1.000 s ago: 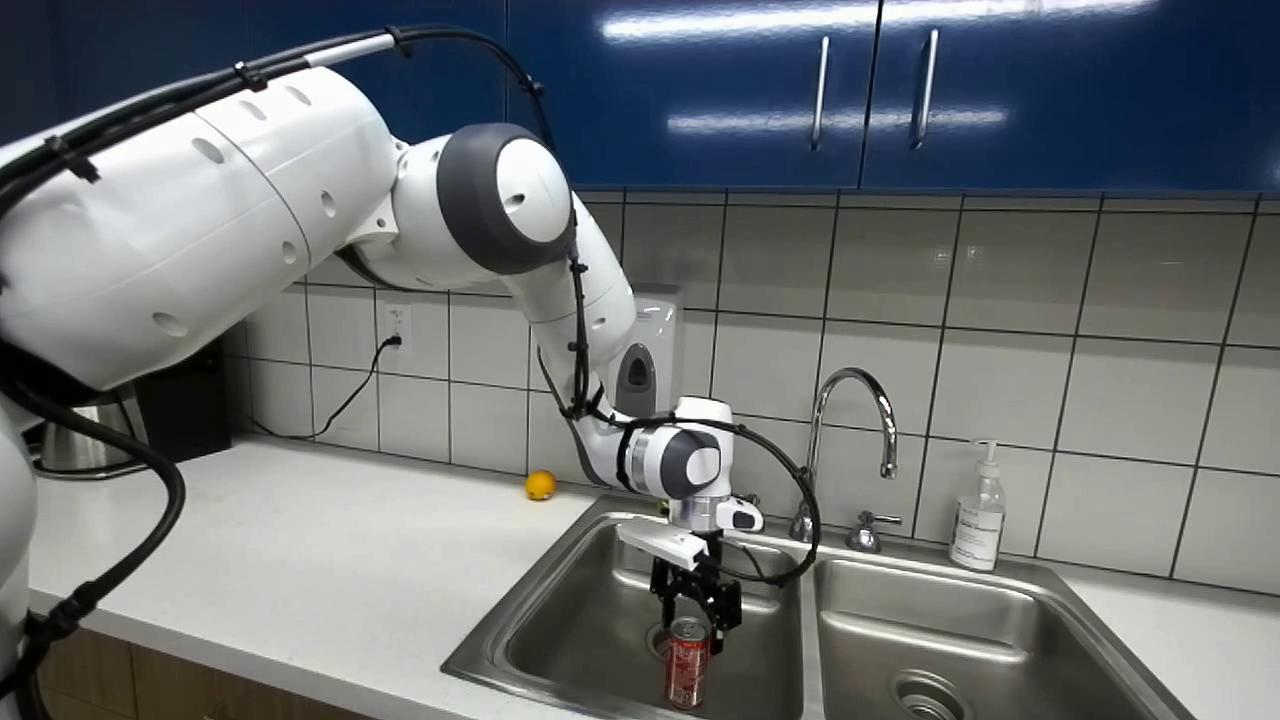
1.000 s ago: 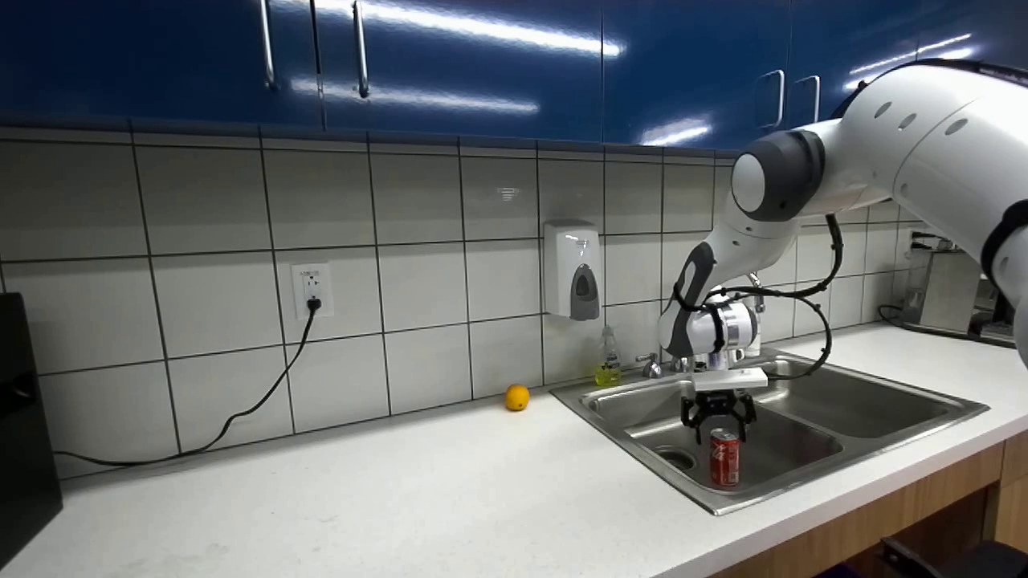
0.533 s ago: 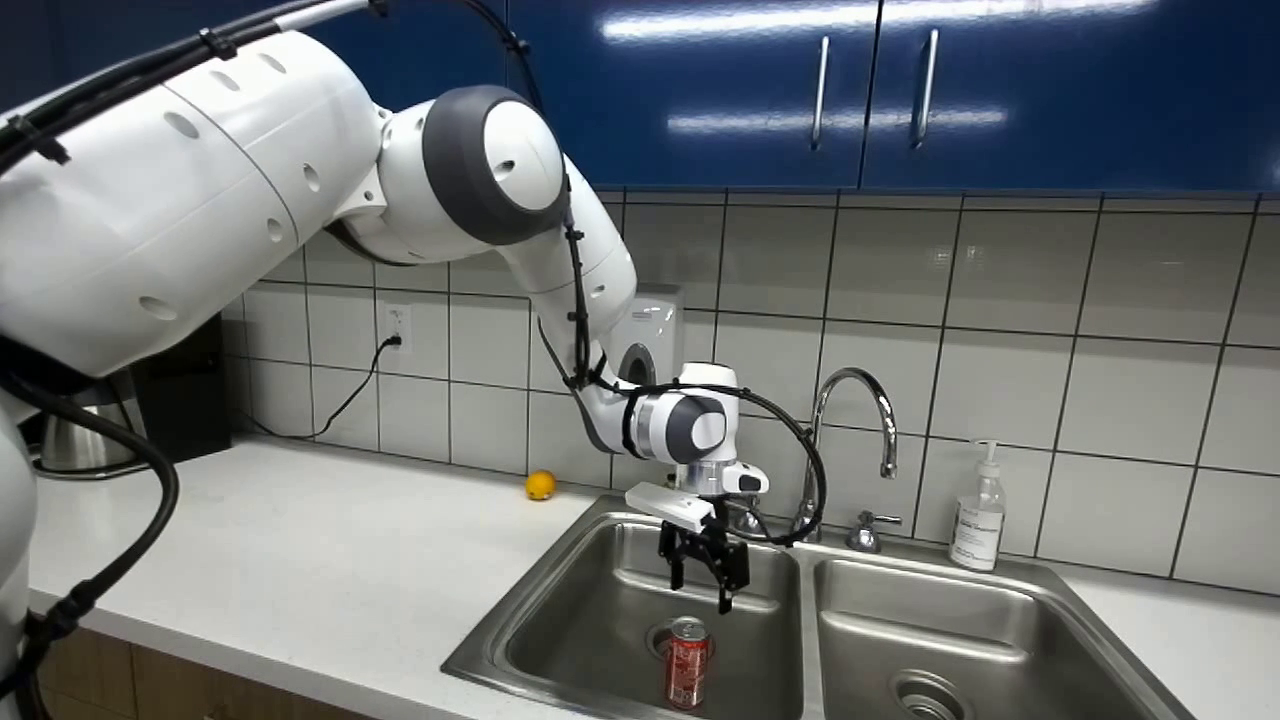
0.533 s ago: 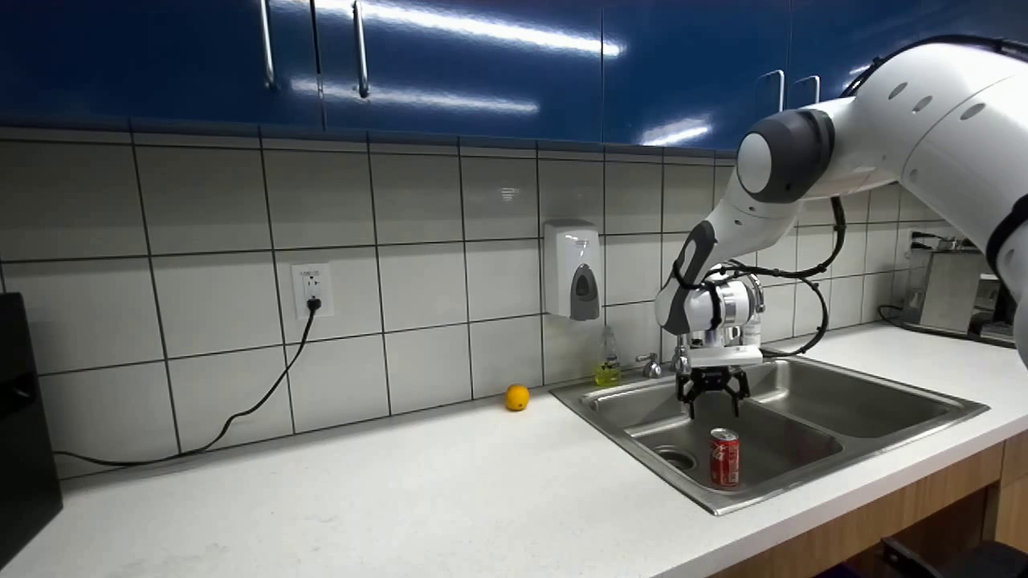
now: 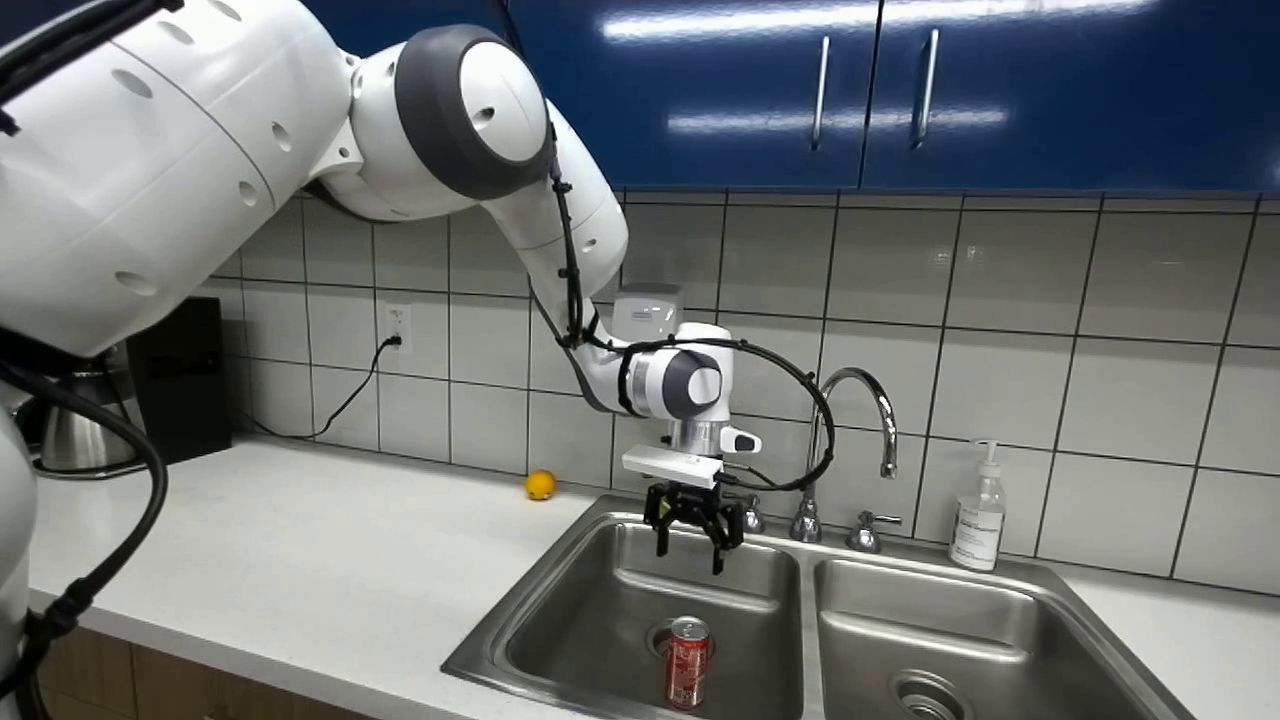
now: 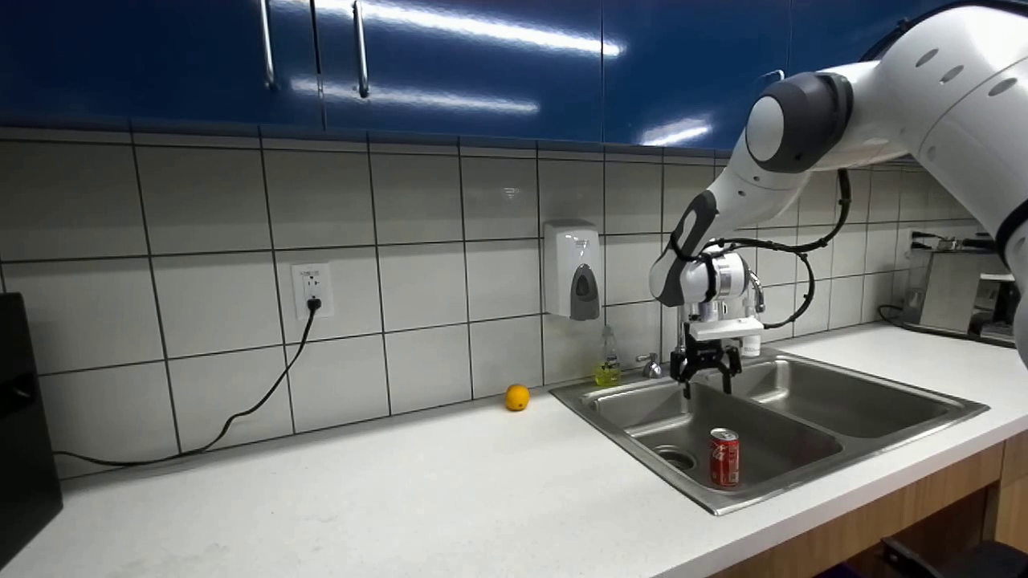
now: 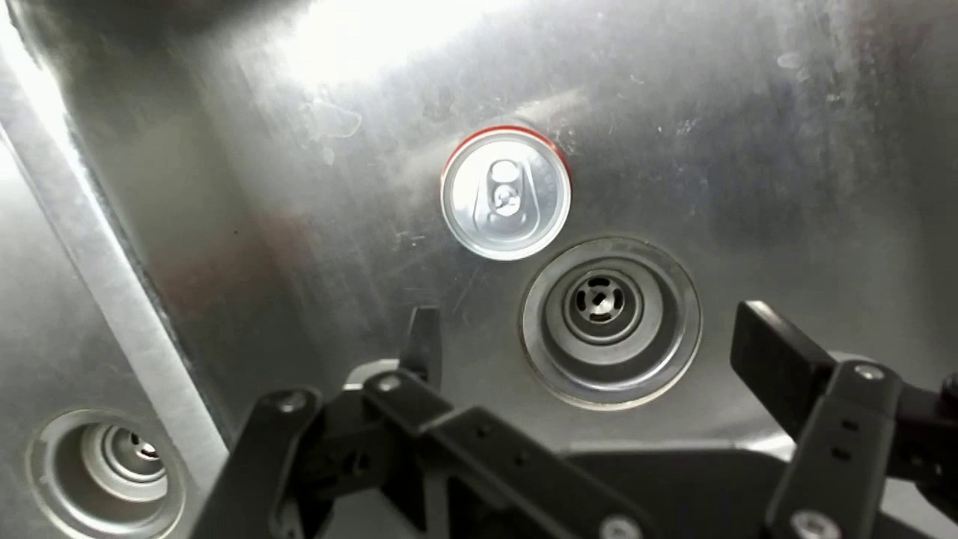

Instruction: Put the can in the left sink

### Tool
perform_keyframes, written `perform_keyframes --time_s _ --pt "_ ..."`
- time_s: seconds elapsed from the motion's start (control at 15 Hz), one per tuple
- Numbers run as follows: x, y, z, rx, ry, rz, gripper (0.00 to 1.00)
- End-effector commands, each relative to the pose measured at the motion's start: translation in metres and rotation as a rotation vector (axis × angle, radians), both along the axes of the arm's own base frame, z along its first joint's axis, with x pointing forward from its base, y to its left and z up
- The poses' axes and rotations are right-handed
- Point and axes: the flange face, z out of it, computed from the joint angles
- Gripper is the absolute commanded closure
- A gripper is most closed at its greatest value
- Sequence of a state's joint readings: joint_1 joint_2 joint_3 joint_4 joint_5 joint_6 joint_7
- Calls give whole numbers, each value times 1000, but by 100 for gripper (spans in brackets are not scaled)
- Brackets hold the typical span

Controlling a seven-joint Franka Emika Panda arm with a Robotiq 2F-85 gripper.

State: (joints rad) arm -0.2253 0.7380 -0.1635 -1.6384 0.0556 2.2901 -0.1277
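The red can (image 5: 687, 668) stands upright on the floor of the left sink (image 5: 575, 625), near its drain. It also shows in an exterior view (image 6: 724, 459), and from above in the wrist view (image 7: 506, 195), silvery top up. The left sink shows bare steel in the wrist view (image 7: 711, 135). My gripper (image 5: 690, 560) is open and empty, well above the can and further toward the wall; it also shows in an exterior view (image 6: 707, 392). In the wrist view its open fingers (image 7: 587, 322) lie either side of the drain (image 7: 610, 352), with the can beyond them.
A divider separates the right basin (image 5: 980, 640) from the left one. A faucet (image 5: 872, 395) and handles stand behind the sink. A soap bottle (image 5: 977, 525) stands at the back right. An orange fruit (image 5: 540, 485) lies on the counter (image 5: 330, 560). A dispenser (image 6: 572, 269) hangs on the wall.
My open gripper has risen from close by the top of the can and moved back toward the wall. The can has stayed standing in the same place.
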Motion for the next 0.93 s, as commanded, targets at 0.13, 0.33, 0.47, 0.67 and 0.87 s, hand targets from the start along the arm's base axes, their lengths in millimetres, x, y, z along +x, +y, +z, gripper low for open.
perform_keyframes --time_s 0.13,0.33,0.47,0.67,0.87 --pt "-32 8 22 35 88 120 0" --pt "-55 17 31 43 113 153 0" --pt "-72 22 37 39 129 167 0" --pt "-100 29 48 35 167 202 0" --pt "-128 41 59 43 209 229 0"
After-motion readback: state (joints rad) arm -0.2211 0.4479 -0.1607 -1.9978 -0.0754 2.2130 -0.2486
